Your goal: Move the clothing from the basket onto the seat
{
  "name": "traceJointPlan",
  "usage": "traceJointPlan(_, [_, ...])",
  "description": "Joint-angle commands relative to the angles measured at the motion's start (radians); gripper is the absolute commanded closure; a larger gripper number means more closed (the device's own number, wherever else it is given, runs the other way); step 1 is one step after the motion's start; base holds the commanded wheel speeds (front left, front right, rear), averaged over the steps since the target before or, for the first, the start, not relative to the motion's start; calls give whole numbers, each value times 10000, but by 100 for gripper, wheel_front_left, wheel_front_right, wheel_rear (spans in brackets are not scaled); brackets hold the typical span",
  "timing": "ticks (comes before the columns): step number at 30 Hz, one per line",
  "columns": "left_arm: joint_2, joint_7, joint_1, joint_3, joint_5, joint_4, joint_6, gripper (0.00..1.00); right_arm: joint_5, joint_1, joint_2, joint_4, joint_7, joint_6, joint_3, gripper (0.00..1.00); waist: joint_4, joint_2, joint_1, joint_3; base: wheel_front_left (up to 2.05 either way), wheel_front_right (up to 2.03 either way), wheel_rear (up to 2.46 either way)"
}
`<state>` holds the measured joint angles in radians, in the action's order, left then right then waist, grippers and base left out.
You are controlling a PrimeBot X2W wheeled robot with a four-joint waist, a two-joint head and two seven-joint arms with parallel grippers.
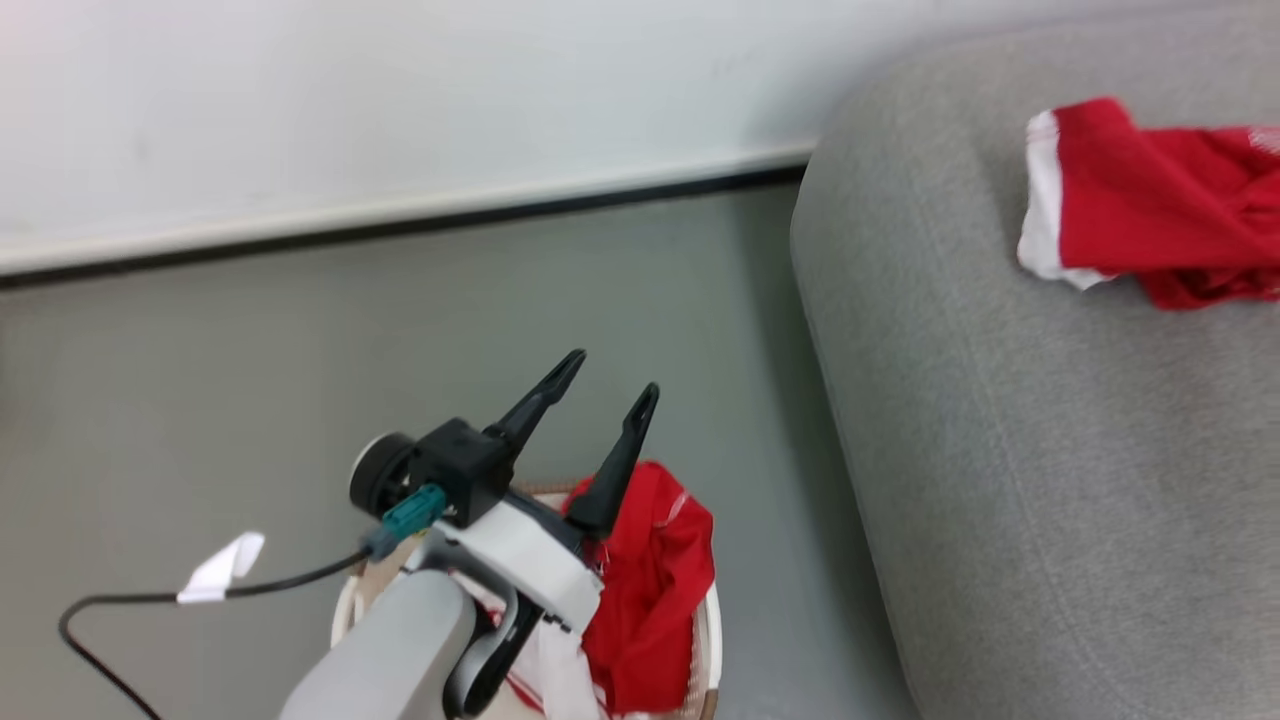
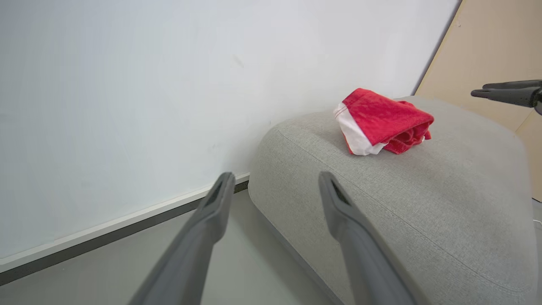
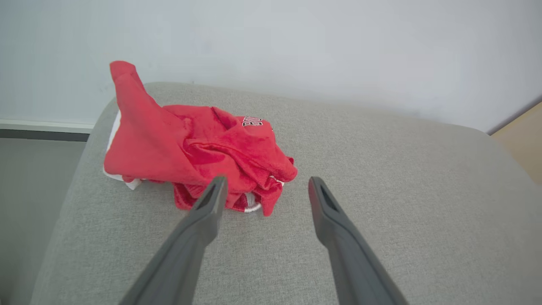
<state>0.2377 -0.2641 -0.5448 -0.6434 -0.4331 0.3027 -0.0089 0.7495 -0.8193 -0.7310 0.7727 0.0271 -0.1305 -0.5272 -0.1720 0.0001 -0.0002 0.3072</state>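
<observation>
A crumpled red garment (image 1: 1150, 205) with a white cuff lies on the grey seat (image 1: 1050, 450) at the right; the same garment (image 2: 383, 120) (image 3: 194, 148) lies loose in both wrist views. More red clothing (image 1: 645, 600) hangs over the rim of the cream basket (image 1: 705, 640) at the bottom. My left gripper (image 1: 612, 385) hovers open above the basket with nothing between its fingers. My right gripper (image 3: 264, 186) stands open well above the seat (image 3: 381, 203), some way back from the dropped garment, holding nothing. Its fingertips (image 2: 499, 92) show at the right edge of the left wrist view.
A white wall with a dark skirting strip (image 1: 400, 225) runs behind the grey floor (image 1: 250, 400). A black cable (image 1: 130, 600) with a white tag hangs from my left gripper. A beige panel (image 2: 495, 46) stands behind the seat.
</observation>
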Motion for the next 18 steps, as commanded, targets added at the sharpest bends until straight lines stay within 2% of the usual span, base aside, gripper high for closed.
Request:
traceJointPlan(1, [45, -1, 244, 74, -40, -57, 14, 0, 91, 191, -103, -133, -115, -6, -87, 0, -65, -1, 2, -738, 0, 0, 0])
traceJointPlan(6, [41, -1, 951, 571, -45, -156, 77, 0, 195, 582, -262, -962, -687, -6, -344, 0, 49, -1, 2, -1694, 0, 0, 0])
traceJointPlan(10, [75, -3, 1562, 1082, -102, -315, 202, 0, 68, 918, -121, -1572, -1325, -6, -282, 0, 197, -1, 2, -2447, 0, 0, 0])
traceJointPlan(14, [202, -2, 2216, 1703, -165, -480, 403, 0, 25, 1491, 413, -1921, -2265, -6, 56, 0, 391, -1, 2, -3012, 0, 0, 0])
traceJointPlan(18, [363, -2, 2819, 2359, -185, -730, 637, 0, -254, 2101, 1049, -2297, -2734, -6, 590, 0, 611, -1, 2, -3250, 0, 0, 0])
